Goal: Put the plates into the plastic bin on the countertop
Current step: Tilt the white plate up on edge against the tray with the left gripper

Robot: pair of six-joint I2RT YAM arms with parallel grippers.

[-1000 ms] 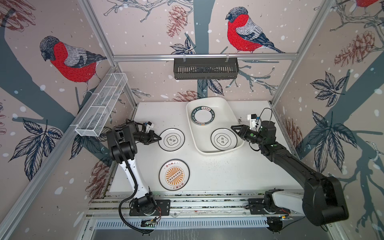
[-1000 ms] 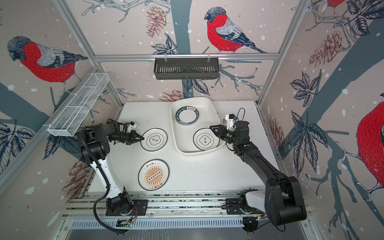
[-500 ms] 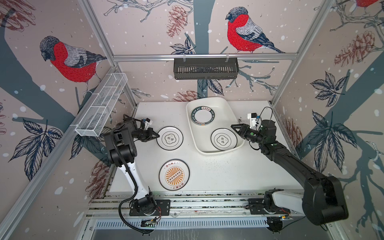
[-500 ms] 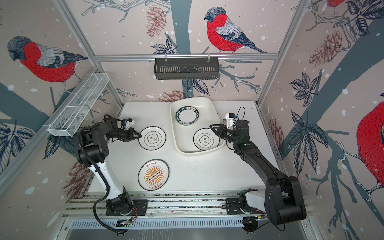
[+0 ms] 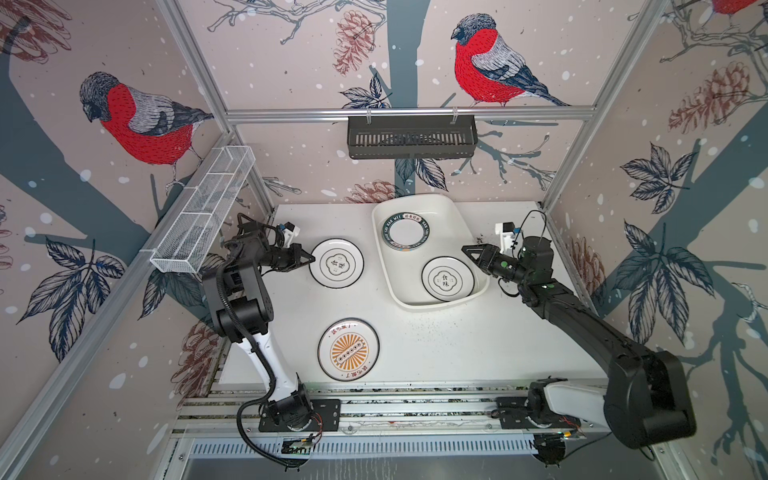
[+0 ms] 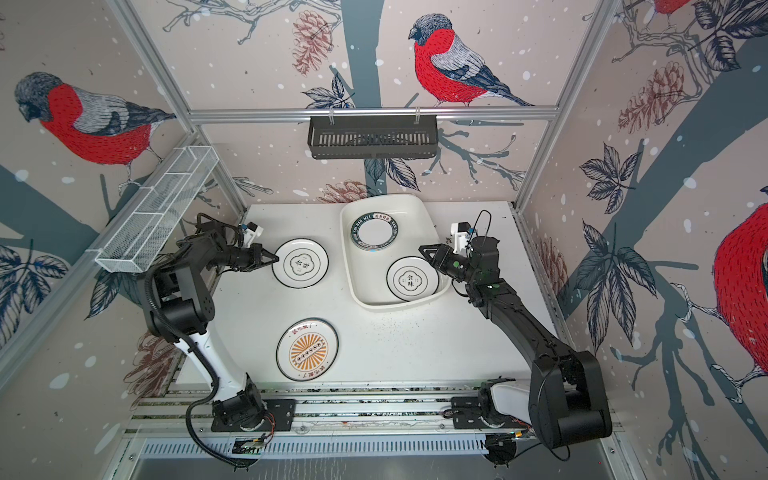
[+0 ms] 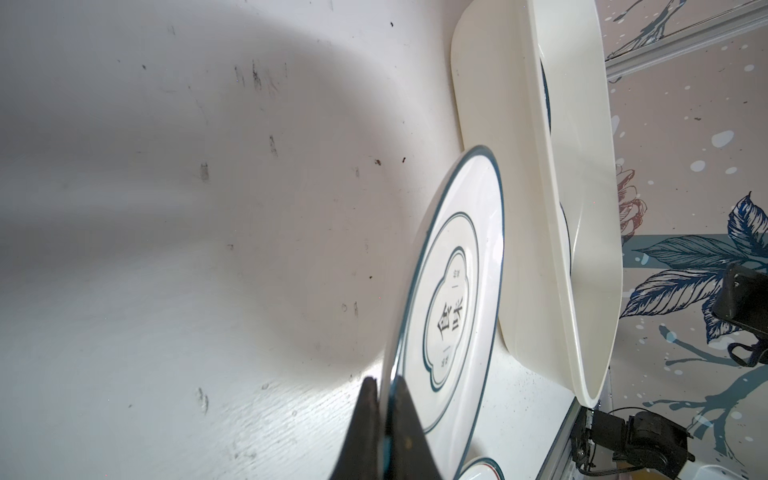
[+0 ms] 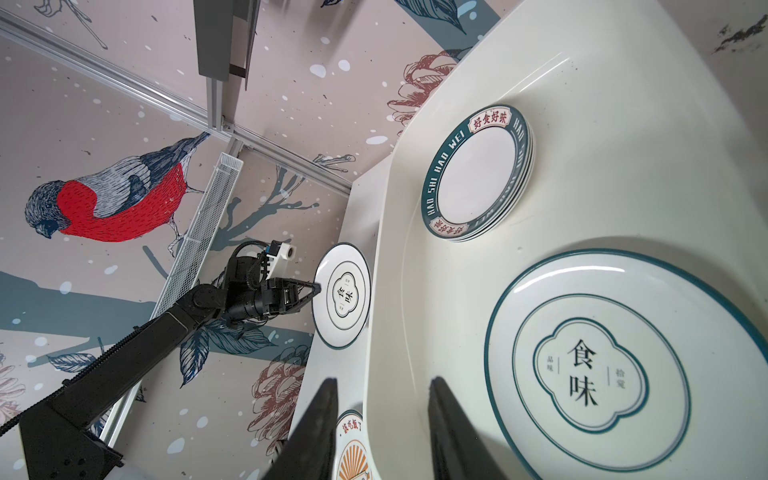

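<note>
Done: glossy white plastic bin point(image 5: 401, 270) holds green-rimmed plate stack point(image 5: 405, 231), one thin-rimmed white plate point(image 5: 447, 278).
Remaining: your left gripper point(image 5: 311, 259) pinches second thin-rimmed plate point(image 5: 336, 263); orange-sunburst plate point(image 5: 348, 350) waits near.
Right gripper point(image 5: 466, 250): parted, empty.

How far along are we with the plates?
Done: a green-rimmed stack and one thin-rimmed plate lie in the plastic bin. In hand: the left gripper is shut on the rim of a second thin-rimmed plate outside the bin. Left: that and the sunburst plate on the countertop. Right gripper open, empty.
</note>
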